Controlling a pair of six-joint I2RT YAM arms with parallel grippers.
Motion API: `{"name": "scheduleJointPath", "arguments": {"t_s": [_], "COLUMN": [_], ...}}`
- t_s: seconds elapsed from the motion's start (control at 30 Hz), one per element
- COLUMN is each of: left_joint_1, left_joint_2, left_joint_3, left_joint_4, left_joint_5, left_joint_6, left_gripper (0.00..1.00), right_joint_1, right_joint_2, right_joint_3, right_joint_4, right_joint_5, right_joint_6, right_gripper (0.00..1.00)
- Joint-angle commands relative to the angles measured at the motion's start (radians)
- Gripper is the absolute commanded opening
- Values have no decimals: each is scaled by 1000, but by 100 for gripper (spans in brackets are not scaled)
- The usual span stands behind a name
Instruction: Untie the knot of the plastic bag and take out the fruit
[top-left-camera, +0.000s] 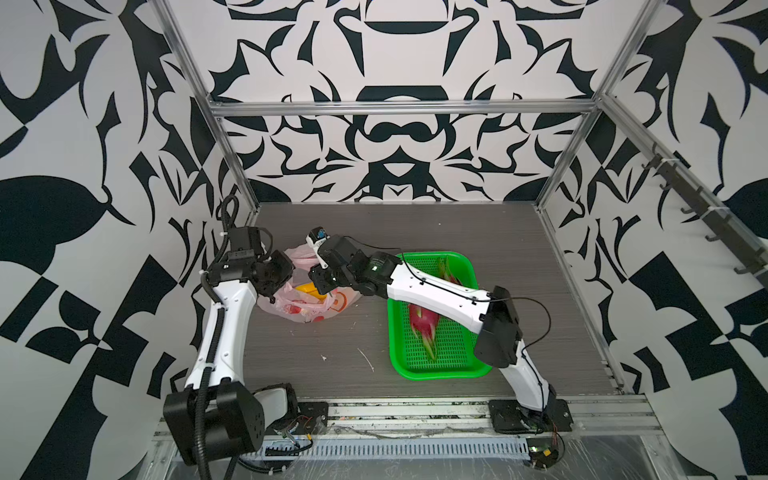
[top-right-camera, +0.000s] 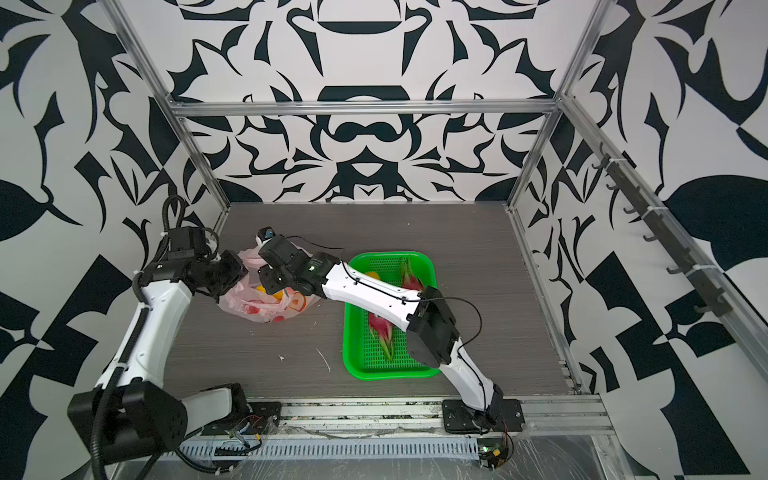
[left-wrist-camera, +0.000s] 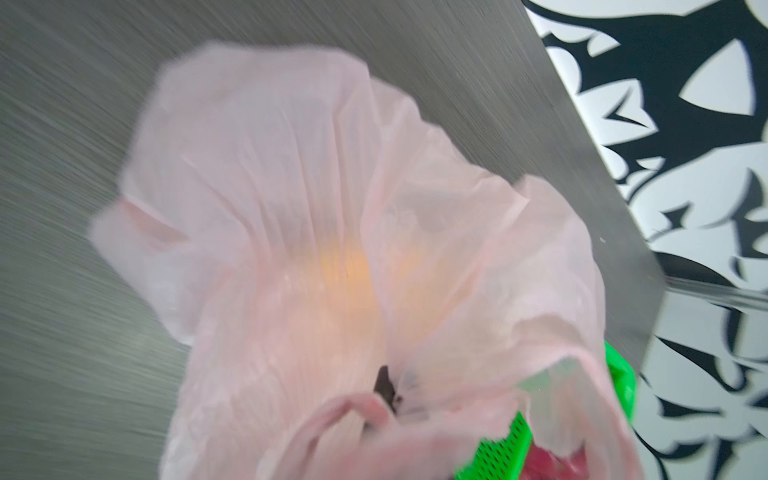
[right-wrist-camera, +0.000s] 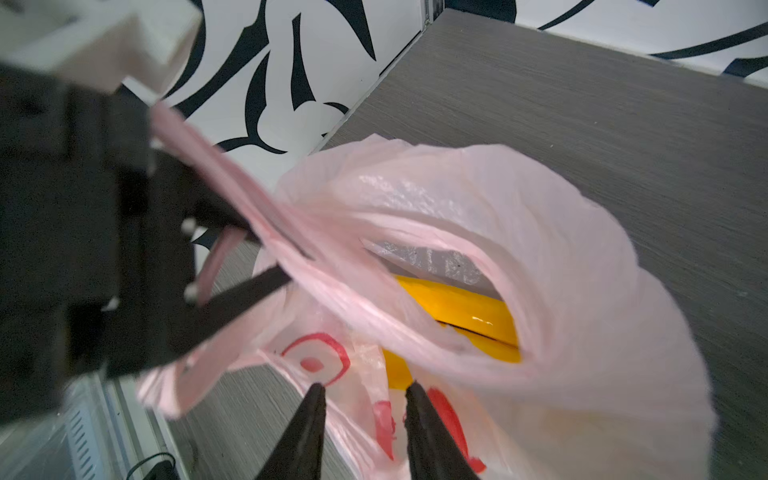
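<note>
Right wrist view: my right gripper (right-wrist-camera: 366, 388) hangs with its jaws apart and empty over the near lip of the plastic bag (right-wrist-camera: 540, 232). The left gripper (right-wrist-camera: 270, 255) is clamped tight on the bag's handle strand, holding the mouth wide. No knot shows, and I judge it undone. The banana bunch (right-wrist-camera: 469, 307) lies inside, just beyond the right fingertips through that opening, its long axis slanting across my line of reach. The right arm is the nearer one, and I judge its jaws should straddle the bunch crosswise. In a top view the bag sits on the grey wood-grain table (top-left-camera: 519, 249) toward its left side, hemmed in by both wrists. The green basket (top-left-camera: 432, 374), holding two dragon fruits (top-left-camera: 419, 320), stands apart on the right, with open tabletop between.
</note>
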Motion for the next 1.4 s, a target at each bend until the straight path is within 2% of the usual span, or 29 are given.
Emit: {"name": "scheduleJointPath", "arguments": {"t_s": [0.0,0.13,0.27,0.47,0.63,0.87,1.0,1.2,1.37], "left_joint_1": [0,-1,-1,-1,-1,-1,-2,-2,-16], "left_joint_2": [-77,-150,-208,-254,-280,-303,-317,-337,-341], "left_joint_3": [-70,-119,-156,-207,-250,-266,-281,-310,-326], "left_joint_4": [78,111,139,151,155,132,131,152,202], "left_joint_5": [143,191,221,237,227,198,214,272,340], "left_joint_6": [-108,-139,-156,-157,-161,-142,-137,-127,-116], "left_gripper": [0,0,0,0,0,0,0,0,0], "right_joint_1": [19,24,34,33,26,12,-21,-34,-35], "right_joint_2": [30,83,77,23,-10,-43,-40,-32,-14], "right_joint_3": [97,119,61,-65,-125,-170,-171,-171,-151], "right_joint_4": [-73,-92,-82,-116,-170,-166,-163,-50,-15], "right_joint_5": [-10,18,75,245,387,482,453,318,300], "right_joint_6": [60,114,148,210,253,250,248,226,268], "right_gripper": [35,32,32,31,31,33,34,38,38]}}
